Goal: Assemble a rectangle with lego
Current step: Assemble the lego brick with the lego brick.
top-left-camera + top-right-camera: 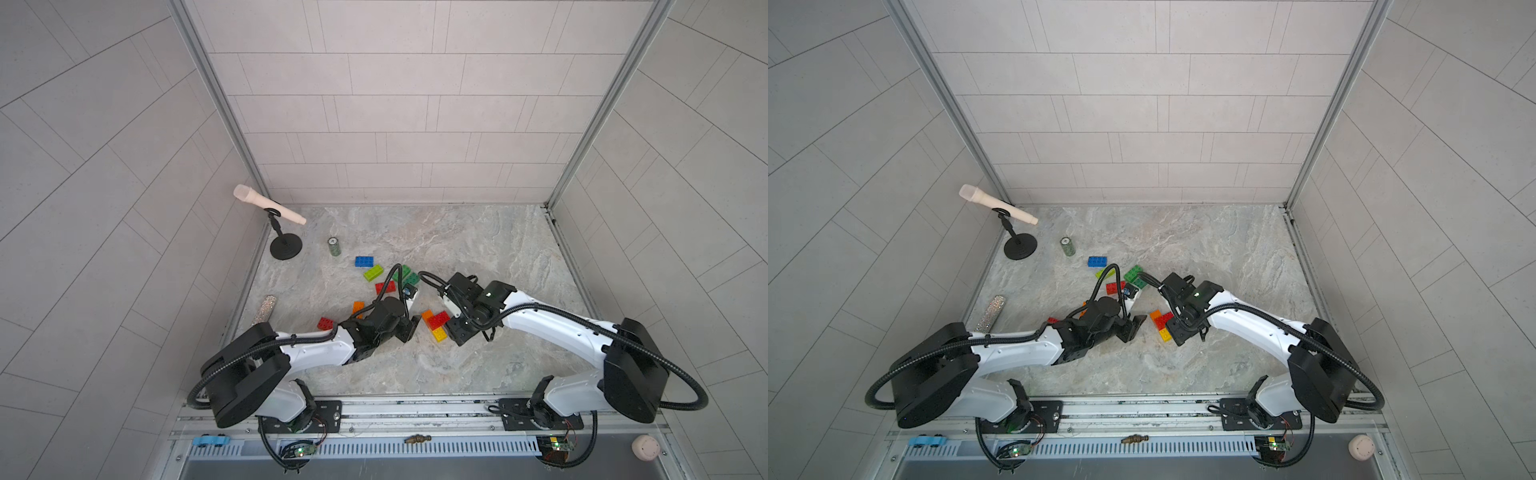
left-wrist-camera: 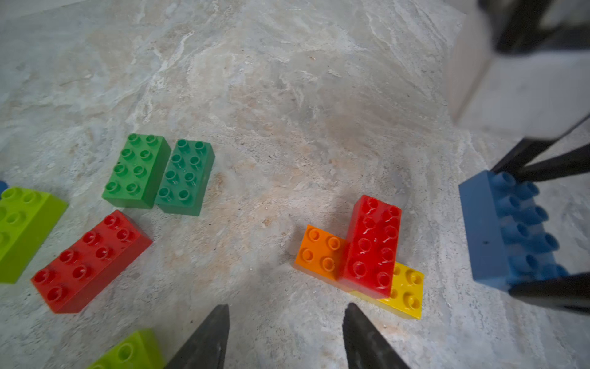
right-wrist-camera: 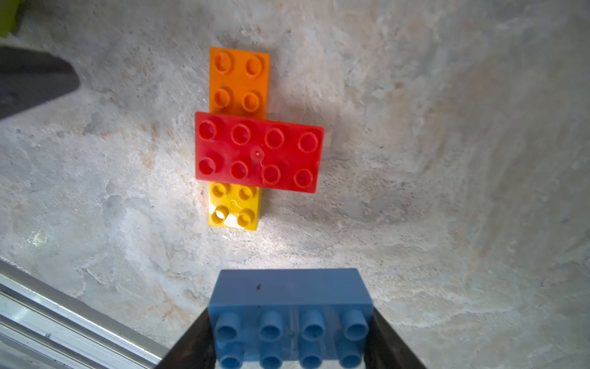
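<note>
While right gripper (image 3: 290,335) holds blue brick (image 3: 289,294), left gripper (image 2: 287,311) parted, red-topped stack (image 2: 372,246) perhaps between.

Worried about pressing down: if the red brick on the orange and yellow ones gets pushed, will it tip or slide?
The red brick overhangs the orange brick and yellow brick on one side, so pressing that end may tip it. Hard plastic; it should not flex. A sideways shove likely slides them on the smooth table.

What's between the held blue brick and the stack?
Only bare marbled tabletop, from blue studded brick to red-topped brick stack; right wrist view.
</note>
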